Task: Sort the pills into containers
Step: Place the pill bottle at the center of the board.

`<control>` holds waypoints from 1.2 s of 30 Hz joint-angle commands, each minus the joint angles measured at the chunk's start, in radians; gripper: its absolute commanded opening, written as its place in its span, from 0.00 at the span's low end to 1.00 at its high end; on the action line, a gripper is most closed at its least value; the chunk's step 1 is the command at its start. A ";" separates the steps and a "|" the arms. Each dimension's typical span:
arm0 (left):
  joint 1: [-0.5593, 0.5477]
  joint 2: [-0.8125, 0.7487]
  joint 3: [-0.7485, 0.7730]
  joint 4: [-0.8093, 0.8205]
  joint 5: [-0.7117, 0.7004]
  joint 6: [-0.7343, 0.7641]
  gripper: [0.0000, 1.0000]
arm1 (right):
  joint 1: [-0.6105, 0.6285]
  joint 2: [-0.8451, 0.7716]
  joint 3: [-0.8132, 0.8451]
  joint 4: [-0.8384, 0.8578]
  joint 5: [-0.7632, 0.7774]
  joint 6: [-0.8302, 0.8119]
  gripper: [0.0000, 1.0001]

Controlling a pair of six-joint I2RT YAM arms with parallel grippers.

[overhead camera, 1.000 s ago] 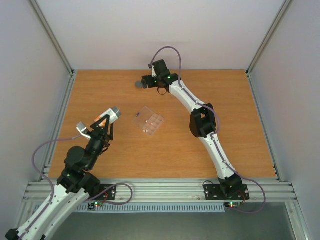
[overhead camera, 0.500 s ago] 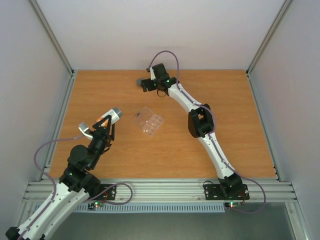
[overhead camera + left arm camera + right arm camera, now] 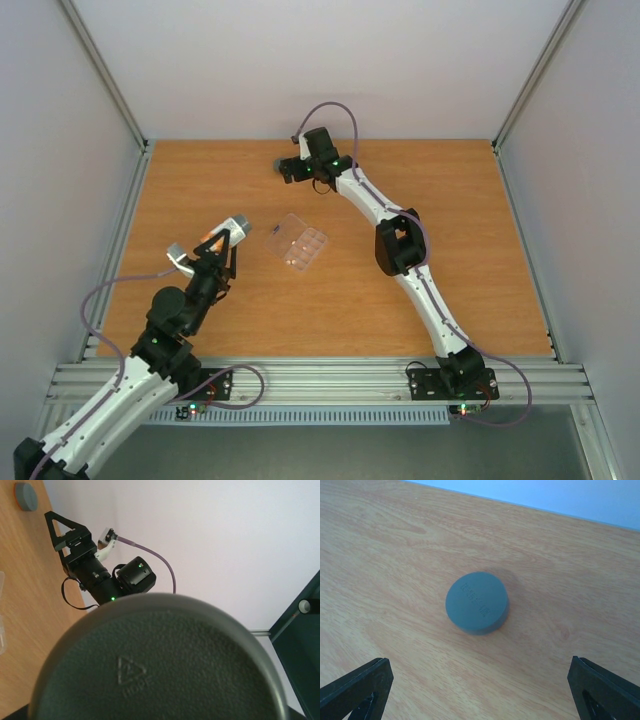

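Toward the table's (image 3: 450,300) left edge, the left gripper (image 3: 212,250) pinches a bottle (image 3: 228,230), its grey end pointing at the clear pill box (image 3: 297,241), which lies just left of the table's middle. The pale specks (image 3: 277,232) in the box may be pills. Near the far edge, the right gripper (image 3: 480,680) hangs spread wide, with a grey cap (image 3: 477,602) on the table just ahead of its fingers (image 3: 355,690).

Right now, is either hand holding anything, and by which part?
Left hand grips a bottle around its body, base toward its wrist camera. Right hand holds nothing: open above the grey cap.
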 commanded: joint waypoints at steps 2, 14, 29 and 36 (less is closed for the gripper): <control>0.001 -0.025 -0.049 0.182 -0.003 -0.030 0.01 | -0.004 -0.077 -0.017 0.000 -0.042 0.064 0.98; 0.001 -0.242 -0.194 0.230 0.013 -0.162 0.00 | 0.009 -0.058 -0.004 0.016 -0.023 0.003 0.99; 0.001 -0.299 -0.265 0.307 0.054 -0.210 0.00 | 0.031 -0.418 -0.342 0.037 -0.279 0.176 0.95; 0.003 -0.354 -0.293 0.326 0.112 -0.228 0.00 | 0.024 -0.916 -0.939 0.191 -0.379 0.248 0.86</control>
